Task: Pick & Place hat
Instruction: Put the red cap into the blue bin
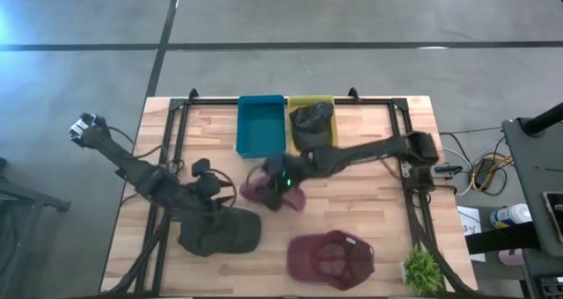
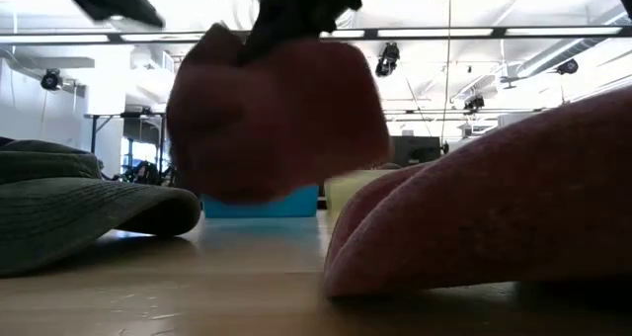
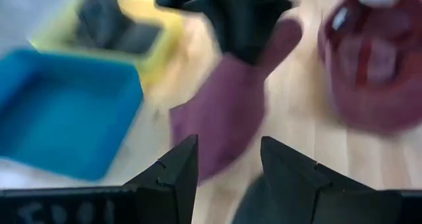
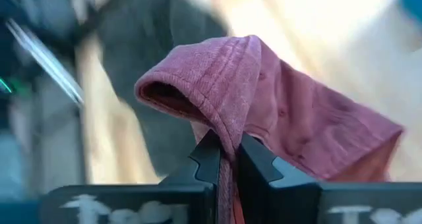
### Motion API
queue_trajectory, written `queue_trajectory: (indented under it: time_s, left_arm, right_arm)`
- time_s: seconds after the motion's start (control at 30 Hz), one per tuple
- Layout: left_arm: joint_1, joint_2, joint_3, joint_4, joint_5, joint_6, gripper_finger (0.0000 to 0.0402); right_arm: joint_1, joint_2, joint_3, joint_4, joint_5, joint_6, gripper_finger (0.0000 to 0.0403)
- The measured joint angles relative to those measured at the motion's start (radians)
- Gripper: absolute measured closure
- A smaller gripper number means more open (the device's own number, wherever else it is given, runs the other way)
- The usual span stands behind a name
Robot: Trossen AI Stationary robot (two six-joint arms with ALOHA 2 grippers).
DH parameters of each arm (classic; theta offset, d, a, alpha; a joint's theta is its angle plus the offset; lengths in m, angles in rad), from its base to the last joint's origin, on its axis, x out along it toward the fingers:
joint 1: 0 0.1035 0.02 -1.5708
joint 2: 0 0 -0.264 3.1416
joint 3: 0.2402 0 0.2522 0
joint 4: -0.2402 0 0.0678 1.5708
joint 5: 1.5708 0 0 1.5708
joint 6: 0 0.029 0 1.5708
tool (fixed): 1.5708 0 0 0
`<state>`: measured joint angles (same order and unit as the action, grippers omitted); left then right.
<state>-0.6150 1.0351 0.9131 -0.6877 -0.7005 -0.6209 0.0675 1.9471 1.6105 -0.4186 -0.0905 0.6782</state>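
A plum-red soft hat (image 1: 268, 193) hangs from my right gripper (image 1: 281, 181) over the middle of the table; the low view shows this hat (image 2: 276, 119) in the air. My left gripper (image 1: 211, 183) is open and hovers just left of it, above the far edge of a dark olive brimmed hat (image 1: 220, 231) that lies flat on the table. In the left wrist view my open left gripper (image 3: 227, 148) points at the hanging hat (image 3: 224, 112). A maroon cap (image 1: 330, 258) lies crown-up near the table's near edge. My right gripper (image 4: 227, 145) is shut on the plum-red hat, pinching a raised fold of its cloth (image 4: 227, 122) between the two fingers. The fingers come from above. The hat droops slack to both sides of the fold, and the low view shows it lifted clear of the table.
A blue bin (image 1: 261, 123) and a yellow bin (image 1: 299, 101) stand side by side at the far edge; a dark hat (image 1: 312, 123) lies in the yellow one. A small green plant (image 1: 422, 269) stands at the near right corner. Bare wood shows right of centre.
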Motion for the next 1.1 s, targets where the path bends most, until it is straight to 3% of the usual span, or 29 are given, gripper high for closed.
queue_trajectory:
  time_s: [0.13,0.43,0.7,0.93,1.1]
  left_arm:
    - [-0.050,-0.034,0.075,-0.079,-0.118,-0.003,0.0243]
    - [-0.162,-0.081,0.189,-0.258,-0.386,-0.012,0.0243]
    - [-0.164,-0.102,0.201,-0.279,-0.442,0.022,0.0243]
    - [-0.158,-0.105,0.195,-0.296,-0.553,0.023,0.0243]
    - [-0.147,-0.104,0.195,-0.312,-0.556,0.012,0.0243]
  right_arm:
    - [-0.102,-0.071,-0.047,0.103,0.009,0.131,0.0381]
    - [-0.312,-0.074,-0.212,0.688,0.047,0.494,0.0381]
    - [-0.390,-0.007,-0.328,0.961,0.237,0.657,0.0378]
    - [-0.431,0.137,-0.304,1.067,0.266,0.749,0.0377]
    - [-0.441,0.289,-0.251,1.373,0.292,0.882,0.0376]
